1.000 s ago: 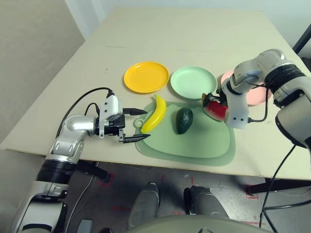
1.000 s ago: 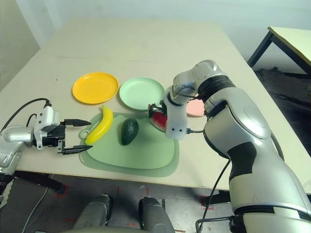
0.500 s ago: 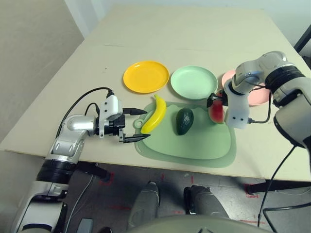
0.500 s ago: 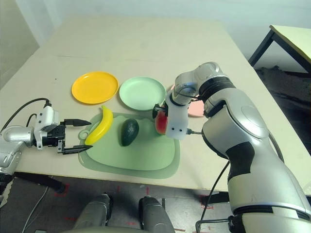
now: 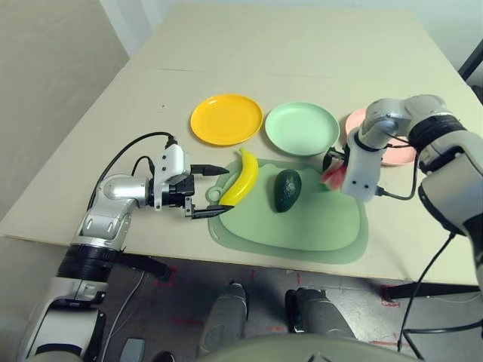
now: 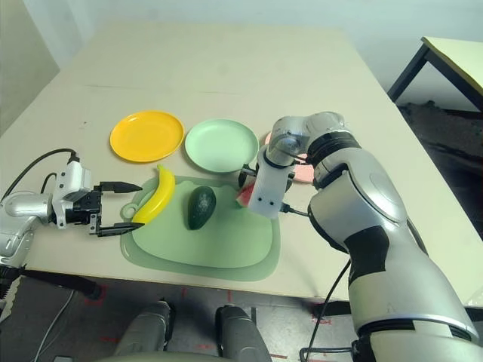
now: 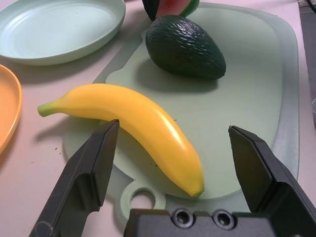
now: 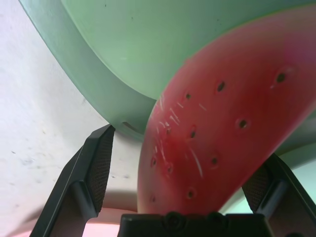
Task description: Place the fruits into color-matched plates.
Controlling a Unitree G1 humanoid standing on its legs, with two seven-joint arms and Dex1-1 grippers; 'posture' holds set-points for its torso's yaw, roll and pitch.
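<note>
You are looking at what seems to be a robotics lab or test area: a large plain table (image 5: 287, 45) stretches out beyond the jaws, with pale, bare walls (image 6: 226, 13) behind it. Below the jaws, past the table's near edge, you can see a grey floor (image 5: 192, 302) with red tape marks (image 5: 167, 278) and loose black cables (image 5: 407, 317).

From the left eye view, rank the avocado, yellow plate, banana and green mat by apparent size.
Largest to smallest:
1. Green mat
2. Yellow plate
3. Banana
4. Avocado
</note>
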